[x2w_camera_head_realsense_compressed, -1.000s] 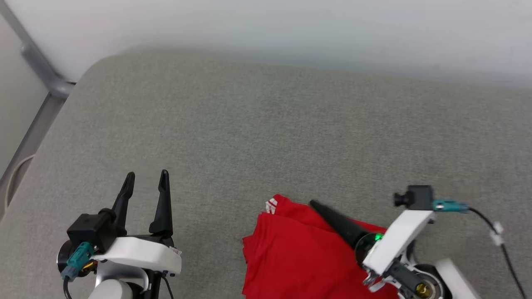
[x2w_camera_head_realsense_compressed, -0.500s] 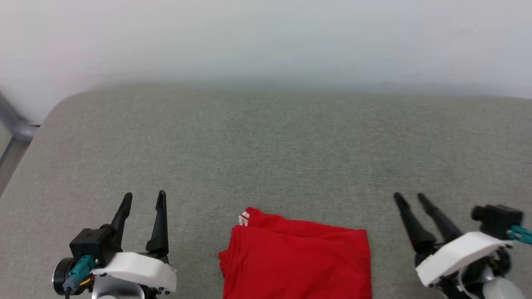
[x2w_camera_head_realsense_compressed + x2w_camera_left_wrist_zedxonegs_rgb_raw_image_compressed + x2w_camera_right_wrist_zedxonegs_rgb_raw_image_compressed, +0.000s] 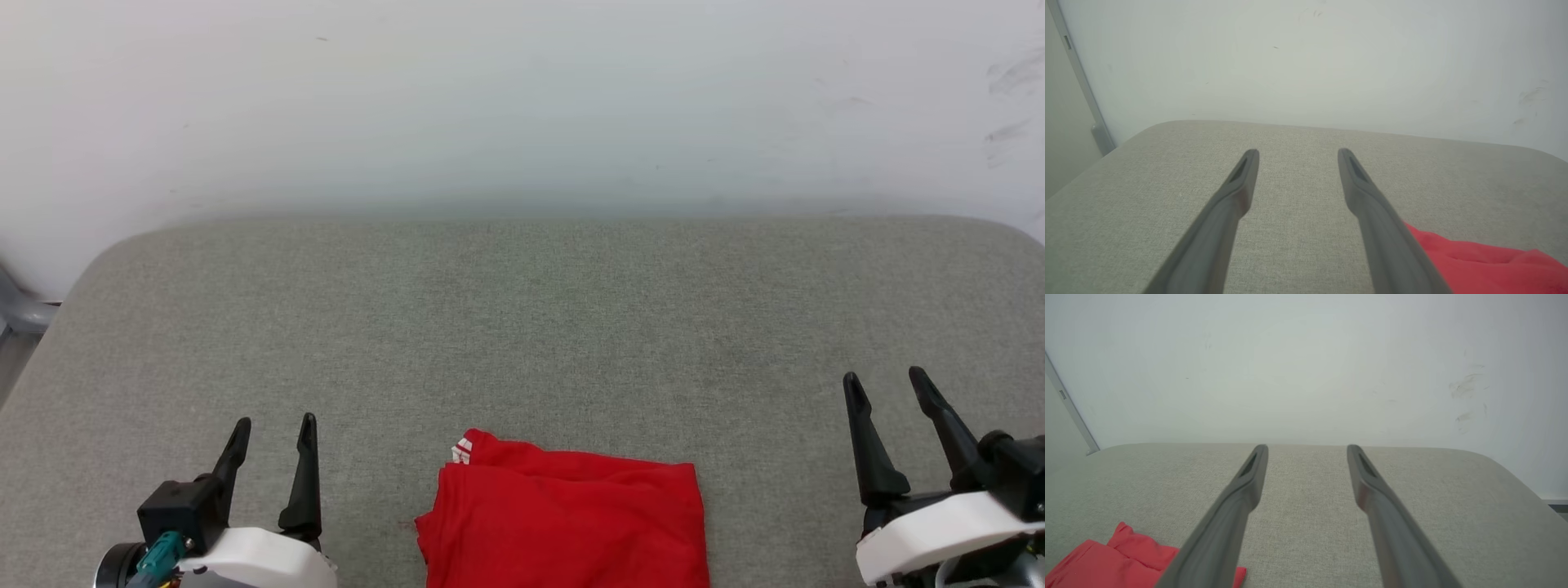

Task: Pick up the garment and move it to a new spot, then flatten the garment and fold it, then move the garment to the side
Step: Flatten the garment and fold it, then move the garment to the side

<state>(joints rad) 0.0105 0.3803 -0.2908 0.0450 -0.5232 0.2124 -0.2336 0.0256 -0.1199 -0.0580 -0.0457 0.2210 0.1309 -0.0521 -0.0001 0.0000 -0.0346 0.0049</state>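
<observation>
The left pincer stands with its two fingers spread wide, nothing between them and nothing touching them. It hangs over bare cloth at the near left of the desk. The right pincer is spread just as wide at the near right, also empty and clear of everything. On both, the fingers are long, dark and matt. They taper to narrow rounded tips and rise from black blocks set in glossy white shells. In the wrist views each finger shows a shallow slot on its inner face near the tip.

The garment lies between the two pincers at the near edge of the desk, apart from both and a little nearer the left one. It is folded into a roughly square packet of thin bright red fabric. The packet is mostly smooth, with soft creases along its far edge and a slightly ragged left side. A small patch of red-and-white striped trim peeks out at its far left corner. Its near part runs off the bottom of the head view.

The desk is covered in a grey-green woven cloth with a fine, even grain, and its far corners are rounded. Behind it rises a plain pale wall with a few faint dark scuffs at the right. A grey metal post runs up beside the wall on the left.
</observation>
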